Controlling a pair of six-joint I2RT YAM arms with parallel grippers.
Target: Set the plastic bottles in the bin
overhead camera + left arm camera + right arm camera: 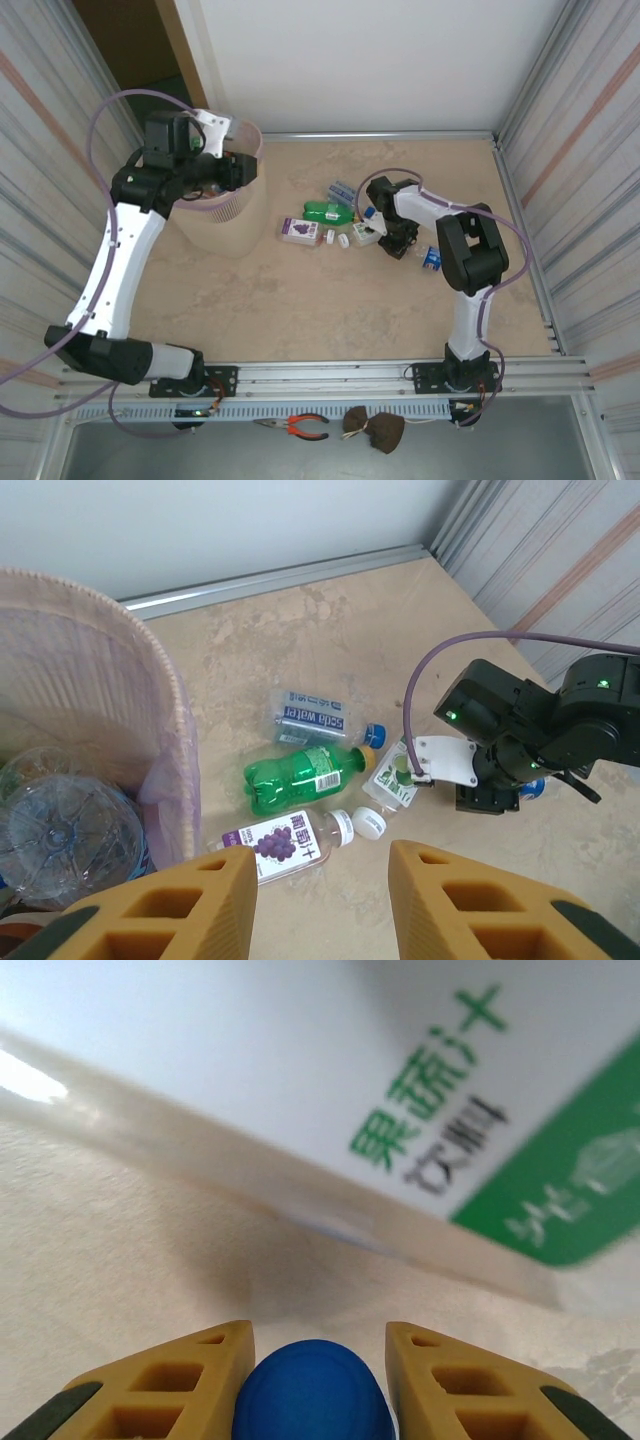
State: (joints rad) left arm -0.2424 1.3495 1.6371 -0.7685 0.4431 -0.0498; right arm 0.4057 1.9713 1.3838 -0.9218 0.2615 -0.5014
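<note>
Just beyond the blue cap pinched in my right jaws lies a bottle with a white-and-green label. On the white part stand green characters "果蔬汁", and under them darker ones, "饮料". The white marks on the green patch are too blurred to read.

Well ahead of my left jaws, the farthest flat bottle wears a blue label reading "soda water" in white. Nearer, the green bottle has a label with print too small to make out. Closest to my left jaws, the grape bottle carries large dark characters on white, seemingly "葡萄"; its small print is illegible.
</note>
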